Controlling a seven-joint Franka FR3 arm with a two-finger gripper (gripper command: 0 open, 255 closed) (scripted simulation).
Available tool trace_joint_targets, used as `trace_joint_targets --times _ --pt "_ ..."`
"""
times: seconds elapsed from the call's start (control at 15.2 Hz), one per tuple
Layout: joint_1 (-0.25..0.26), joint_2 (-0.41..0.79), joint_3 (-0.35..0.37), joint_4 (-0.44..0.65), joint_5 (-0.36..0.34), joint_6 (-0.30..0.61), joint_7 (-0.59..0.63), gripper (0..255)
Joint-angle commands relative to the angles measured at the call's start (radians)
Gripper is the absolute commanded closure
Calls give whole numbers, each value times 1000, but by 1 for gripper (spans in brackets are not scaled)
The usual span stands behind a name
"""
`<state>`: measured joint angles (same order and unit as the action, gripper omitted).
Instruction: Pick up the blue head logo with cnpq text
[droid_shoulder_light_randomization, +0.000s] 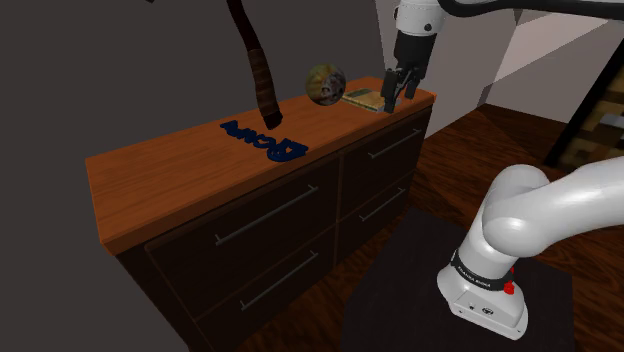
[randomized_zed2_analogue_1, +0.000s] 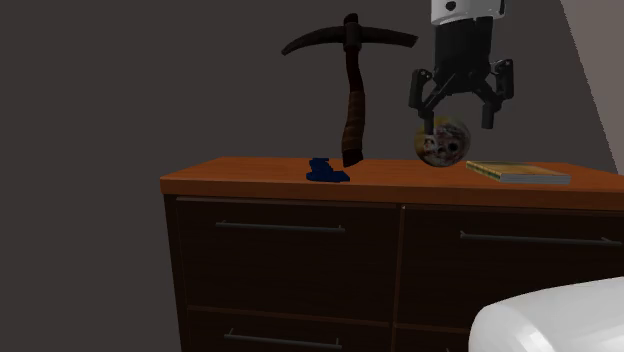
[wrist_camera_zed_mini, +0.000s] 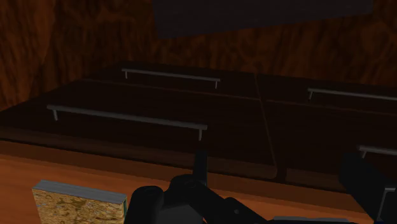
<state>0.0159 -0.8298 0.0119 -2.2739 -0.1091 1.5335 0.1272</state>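
Item 1: blue head logo (droid_shoulder_light_randomization: 265, 142) (randomized_zed2_analogue_1: 325, 170). It is lying flat on the orange-brown wooden worktop (droid_shoulder_light_randomization: 160, 185) (randomized_zed2_analogue_1: 250, 178), around the middle, just beside the foot of the pickaxe. Whether the two are touching is not clear.

Item 2: pickaxe (droid_shoulder_light_randomization: 262, 85) (randomized_zed2_analogue_1: 350, 95). It is standing upright on the worktop with its dark head at the top.

Item 3: round ball (droid_shoulder_light_randomization: 325, 83) (randomized_zed2_analogue_1: 443, 143) with a mottled picture on it. It is sitting farther along the worktop, between the pickaxe and a flat book.

Item 4: flat book (droid_shoulder_light_randomization: 365, 98) (randomized_zed2_analogue_1: 518, 173) (wrist_camera_zed_mini: 76, 200). It is lying near the end of the worktop.

Item 5: jaws, all black, on the white arm (droid_shoulder_light_randomization: 560, 205). They are hanging spread apart and gripping nothing, above the worktop's end by the book and ball and well apart from the logo.

Item 6: dark drawer fronts (droid_shoulder_light_randomization: 270, 230) (randomized_zed2_analogue_1: 290, 250) (wrist_camera_zed_mini: 159, 127) with bar handles. They are sitting below the worktop.
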Motion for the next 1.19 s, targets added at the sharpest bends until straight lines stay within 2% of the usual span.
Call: trace_joint_targets --times 0.0,0.59,1.12 --pt "0 0 0 0 0 0 0 0" --pt "11 320 87 170 67 115 139 0" --pt "20 626 150 410 81 155 253 0"
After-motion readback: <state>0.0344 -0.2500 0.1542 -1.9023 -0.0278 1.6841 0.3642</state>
